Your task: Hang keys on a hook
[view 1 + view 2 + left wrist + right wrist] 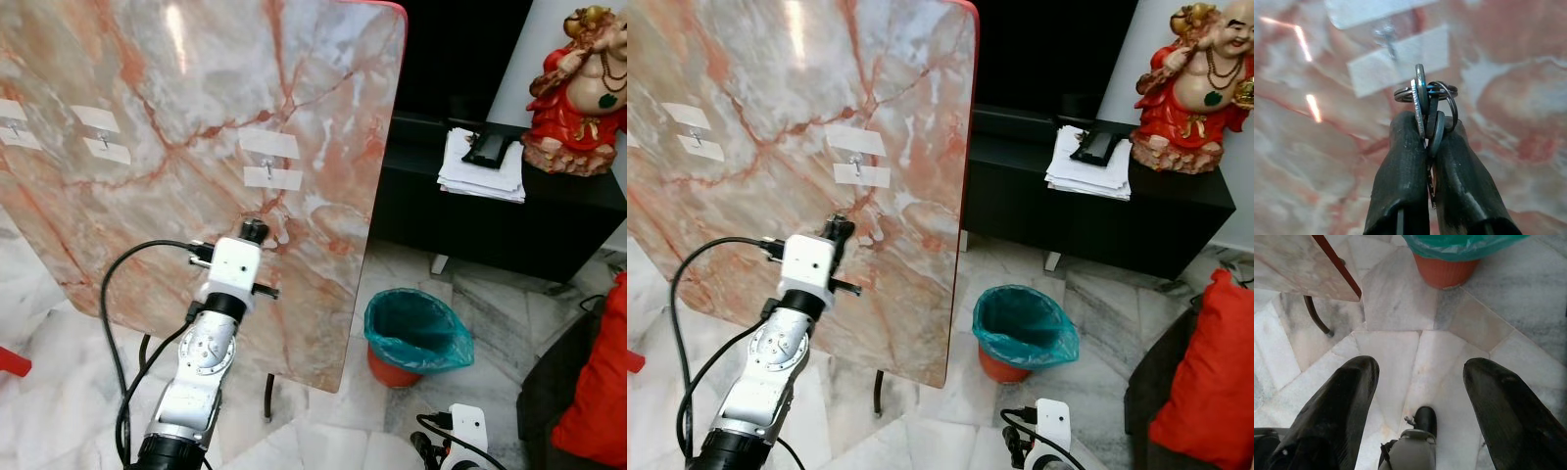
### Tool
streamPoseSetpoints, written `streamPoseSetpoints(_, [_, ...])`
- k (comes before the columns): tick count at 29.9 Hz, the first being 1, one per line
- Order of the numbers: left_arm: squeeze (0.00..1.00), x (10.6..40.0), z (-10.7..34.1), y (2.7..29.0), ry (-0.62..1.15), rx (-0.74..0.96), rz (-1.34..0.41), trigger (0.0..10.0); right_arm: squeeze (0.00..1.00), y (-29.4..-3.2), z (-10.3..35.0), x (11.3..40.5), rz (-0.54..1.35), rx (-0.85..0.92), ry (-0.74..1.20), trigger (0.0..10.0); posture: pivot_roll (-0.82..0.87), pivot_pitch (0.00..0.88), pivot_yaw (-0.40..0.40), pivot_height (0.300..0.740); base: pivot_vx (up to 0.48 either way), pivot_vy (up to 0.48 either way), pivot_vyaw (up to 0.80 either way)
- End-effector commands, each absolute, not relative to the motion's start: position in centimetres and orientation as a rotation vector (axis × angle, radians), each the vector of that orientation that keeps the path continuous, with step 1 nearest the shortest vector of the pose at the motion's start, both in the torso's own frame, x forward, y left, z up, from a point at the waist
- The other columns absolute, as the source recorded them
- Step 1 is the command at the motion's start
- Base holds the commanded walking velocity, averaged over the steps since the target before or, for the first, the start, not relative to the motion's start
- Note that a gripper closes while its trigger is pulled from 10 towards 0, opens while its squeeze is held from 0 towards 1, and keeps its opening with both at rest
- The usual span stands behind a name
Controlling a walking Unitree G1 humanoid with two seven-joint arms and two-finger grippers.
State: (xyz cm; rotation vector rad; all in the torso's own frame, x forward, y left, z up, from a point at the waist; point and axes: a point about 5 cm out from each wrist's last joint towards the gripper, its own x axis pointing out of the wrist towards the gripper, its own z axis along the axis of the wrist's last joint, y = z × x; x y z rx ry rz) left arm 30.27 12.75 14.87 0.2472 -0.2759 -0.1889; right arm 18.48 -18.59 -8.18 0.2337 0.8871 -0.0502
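A marble panel [176, 137] stands upright before me with small metal hooks taped to it. My left gripper [1427, 129] is shut on a bunch of keys [1426, 100] on a key ring, held just below the nearest hook [1387, 39]. From the head, that hook [266, 164] sits between two white tape strips, and my left gripper [255, 231] is raised against the panel a little beneath it. Two more hooks [103, 137] are taped further left. My right gripper [1418, 396] hangs open over the floor.
A bin [415, 335] with a teal liner stands on the marble floor right of the panel. A black cabinet [509, 220] behind carries papers [480, 166] and a red statue [580, 88]. A red cushion [598, 382] is at far right.
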Motion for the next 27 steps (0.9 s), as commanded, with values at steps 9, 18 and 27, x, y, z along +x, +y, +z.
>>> streamPoseSetpoints(9, [0.00,33.3,18.8,12.2,-0.278,0.271,-0.184,10.0,0.00,-18.6,-8.3,18.2,-0.042,0.226,0.904,10.0,0.03,0.037,-0.036,0.740,0.000,0.000,0.00])
streamPoseSetpoints(18, [0.00,35.6,20.6,11.7,-0.221,0.273,-0.141,10.0,0.00,-18.6,-8.3,18.2,-0.036,0.225,0.907,10.0,0.02,0.040,-0.042,0.740,0.000,0.000,0.00])
streamPoseSetpoints(27, [0.00,36.7,22.4,11.5,-0.210,0.197,-0.136,10.0,0.00,-18.7,-8.3,18.2,-0.034,0.222,0.910,10.0,0.02,0.044,-0.045,0.740,0.000,0.000,0.00])
